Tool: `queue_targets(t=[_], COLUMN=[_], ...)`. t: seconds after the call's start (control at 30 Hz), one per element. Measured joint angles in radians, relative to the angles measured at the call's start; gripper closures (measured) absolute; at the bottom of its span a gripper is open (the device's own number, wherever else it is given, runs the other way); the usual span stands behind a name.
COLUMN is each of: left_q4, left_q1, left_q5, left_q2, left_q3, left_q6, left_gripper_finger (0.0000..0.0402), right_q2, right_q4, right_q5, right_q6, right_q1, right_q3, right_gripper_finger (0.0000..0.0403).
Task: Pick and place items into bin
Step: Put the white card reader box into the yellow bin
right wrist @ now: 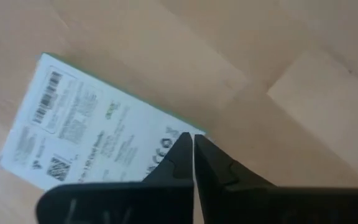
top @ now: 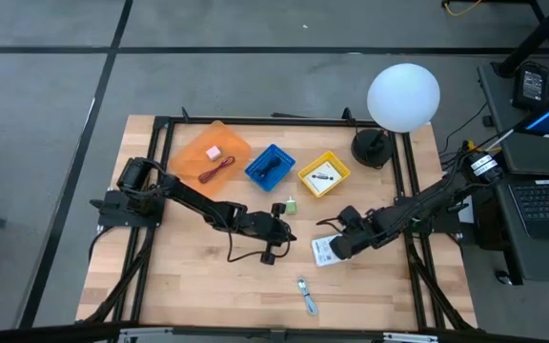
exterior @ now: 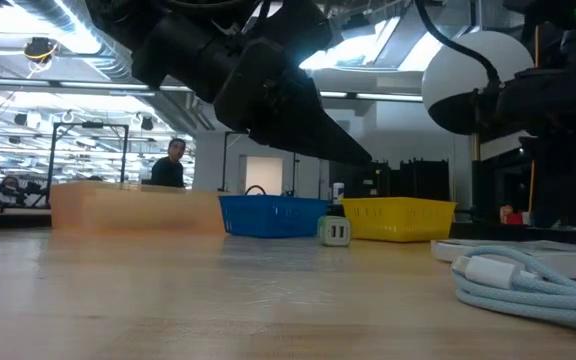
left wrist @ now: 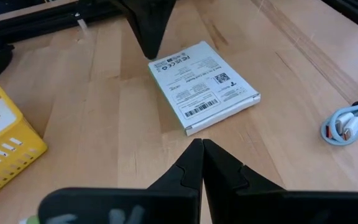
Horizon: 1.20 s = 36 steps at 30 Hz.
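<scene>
- My right claw (right wrist: 193, 155) hangs just above the white printed packet (top: 326, 250), at the corner nearest my right arm; its two fingers are pressed together, gripping nothing.
- My left claw (left wrist: 202, 163) sits on the packet's other side, a little apart from it, fingers likewise closed and empty, pointing at the packet (left wrist: 202, 86).
- The packet lies flat on the table (top: 189, 286), label up — barcode and small print showing.
- A pale blue cable (top: 307, 296) lies near the packet, toward the table's front edge.
- This pale blue coiled cable (left wrist: 351, 121) rests on the wood beside the packet, seen from my left wrist.
- The tiny green piece (top: 291, 204) stands between the packet and the blue bin (top: 270, 167).
- Beyond the packet, along the far side of the table, sit three bins: the yellow bin (top: 323, 174) with a white card (top: 324, 176), the blue one with a black coiled cable (top: 268, 168), and the orange tray (top: 210, 156).
- The orange tray holds the pink block (top: 213, 151) and the red cord (top: 221, 170).
- A white globe lamp (top: 403, 96) stands past the yellow bin, at the table's far corner.
</scene>
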State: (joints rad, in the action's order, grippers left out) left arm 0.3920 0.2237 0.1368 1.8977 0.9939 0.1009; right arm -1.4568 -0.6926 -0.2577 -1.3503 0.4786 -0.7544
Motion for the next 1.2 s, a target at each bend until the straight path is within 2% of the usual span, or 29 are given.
queue_targets(t=[0.33, 0.77, 1.2], left_q4=[0.000, 0.000, 0.000], left_q1=[0.000, 0.000, 0.000], left_q5=[0.000, 0.000, 0.000], left_q2=[0.000, 0.000, 0.000], left_q3=[0.000, 0.000, 0.000], left_q6=[0.000, 0.000, 0.000], left_gripper_finger=[0.0398, 0.0398, 0.0398], right_q2=[-0.005, -0.004, -0.040], right_q4=[0.052, 0.056, 0.056], right_q5=[-0.035, 0.027, -0.004], right_q6=[0.000, 0.001, 0.001], right_q1=[0.000, 0.001, 0.000], right_q3=[0.036, 0.044, 0.041], right_gripper_finger=[0.0403, 0.0403, 0.0403])
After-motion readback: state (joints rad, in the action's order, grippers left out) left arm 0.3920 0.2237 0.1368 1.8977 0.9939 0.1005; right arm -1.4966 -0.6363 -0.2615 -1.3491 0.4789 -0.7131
